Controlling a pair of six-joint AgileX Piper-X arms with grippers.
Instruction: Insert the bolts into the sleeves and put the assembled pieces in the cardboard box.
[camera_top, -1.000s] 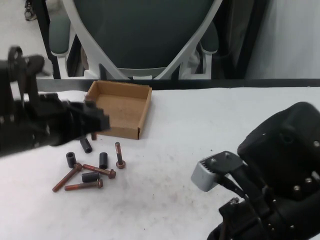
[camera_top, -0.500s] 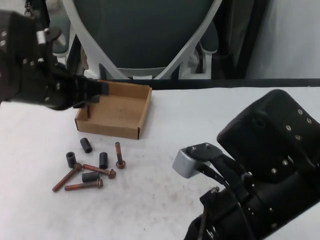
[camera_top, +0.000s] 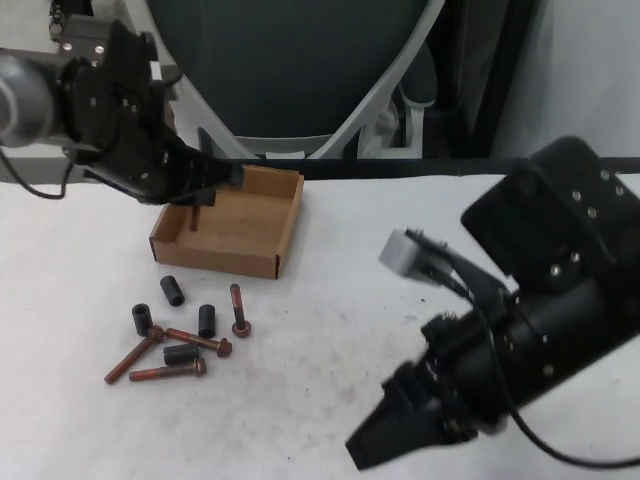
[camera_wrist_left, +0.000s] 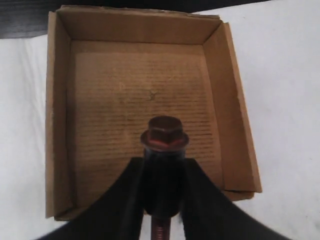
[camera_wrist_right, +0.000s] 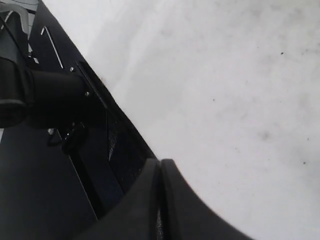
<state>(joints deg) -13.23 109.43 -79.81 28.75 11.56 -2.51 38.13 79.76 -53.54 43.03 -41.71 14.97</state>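
Left gripper (camera_wrist_left: 164, 172): I saw it clamped on the sleeved bolt (camera_wrist_left: 164, 134), above the cardboard box (camera_wrist_left: 59, 100).
Bolt axis: stood upright, threaded end toward box floor.
Right gripper (camera_wrist_right: 161, 200): fingers pressed together, empty, well apart from box.

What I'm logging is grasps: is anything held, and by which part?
Left gripper holds a bolt by the sleeve on it. Right gripper is shut on nothing.

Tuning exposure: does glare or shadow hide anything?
High view: bench evenly lit, bolts cast faint shadows. Left wrist view: no glare, box darker inside, held bolt readable, left fingers near black. Right wrist view: bench pale, right fingers dark.
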